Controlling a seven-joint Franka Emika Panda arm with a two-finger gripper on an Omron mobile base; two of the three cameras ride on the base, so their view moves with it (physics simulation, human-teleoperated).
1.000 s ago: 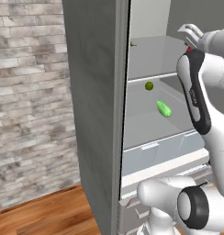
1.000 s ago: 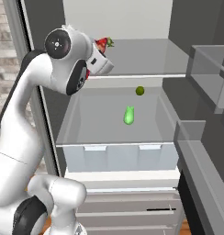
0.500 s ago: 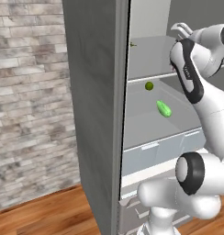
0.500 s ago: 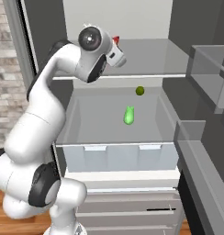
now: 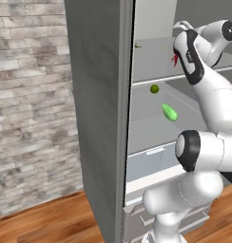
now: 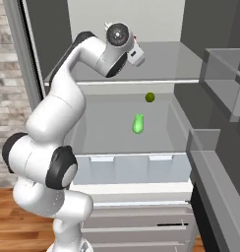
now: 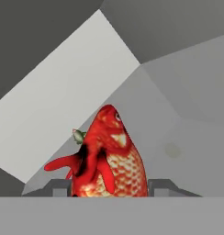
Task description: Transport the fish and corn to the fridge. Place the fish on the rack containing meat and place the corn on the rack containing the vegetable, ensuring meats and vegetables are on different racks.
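The red fish point(image 7: 109, 156) is clamped between my gripper's point(image 7: 109, 188) two dark fingertips point(image 7: 58, 187), head up, so the gripper is shut on it. Seen from the left base, the gripper point(image 5: 178, 55) hangs just above the fridge's upper pale shelf point(image 5: 151, 59), with a bit of red fish point(image 5: 175, 59) showing. A thin dark sliver of meat point(image 5: 137, 46) lies further back on that shelf. On the shelf below lie the bright green corn point(image 5: 169, 112) point(image 6: 138, 123) and the small round dark-green vegetable point(image 5: 154, 88) point(image 6: 150, 97).
The fridge's grey side wall point(image 5: 96, 109) stands close on the left. Its open door with clear bins point(image 6: 223, 83) is on the right. A clear bin front point(image 6: 132, 167) and drawers point(image 6: 136, 221) sit under the lower shelf. A small greenish tip point(image 7: 78, 136) peeks from behind the fish.
The arm has swung to the right and deeper into the fridge, carrying the fish over the upper shelf. Corn and vegetable have not moved.
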